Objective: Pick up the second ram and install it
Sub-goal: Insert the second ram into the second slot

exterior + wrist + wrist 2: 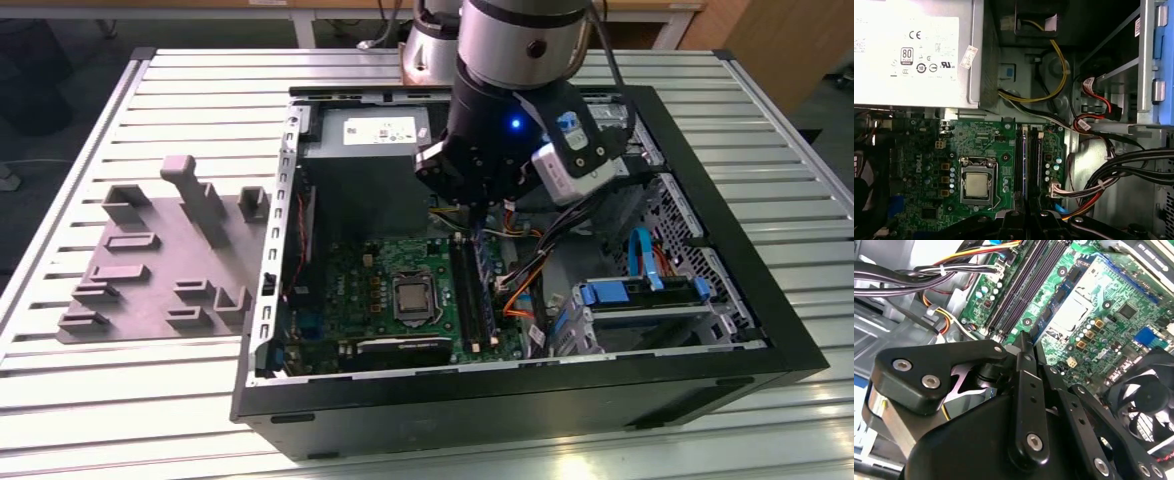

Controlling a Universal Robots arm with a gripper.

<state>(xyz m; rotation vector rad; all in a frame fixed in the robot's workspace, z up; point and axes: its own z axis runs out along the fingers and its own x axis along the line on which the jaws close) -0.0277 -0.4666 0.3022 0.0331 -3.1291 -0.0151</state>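
While I hover over the open case, my gripper point(1024, 340) is drawn narrow, with something thin between its tips. A thin blue-green stick, which I take for the second ram point(483, 300), hangs from my gripper above the black plastic slots just beside the processor socket point(976, 185). Seating it well would call for straight, even pressure along its hard top edge, clear of the soft wire bundle point(1114, 175) beyond the socket.

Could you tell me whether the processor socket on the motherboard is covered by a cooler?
No, in the first wrist view the processor sits bare in its socket on the motherboard, with no cooler over it.
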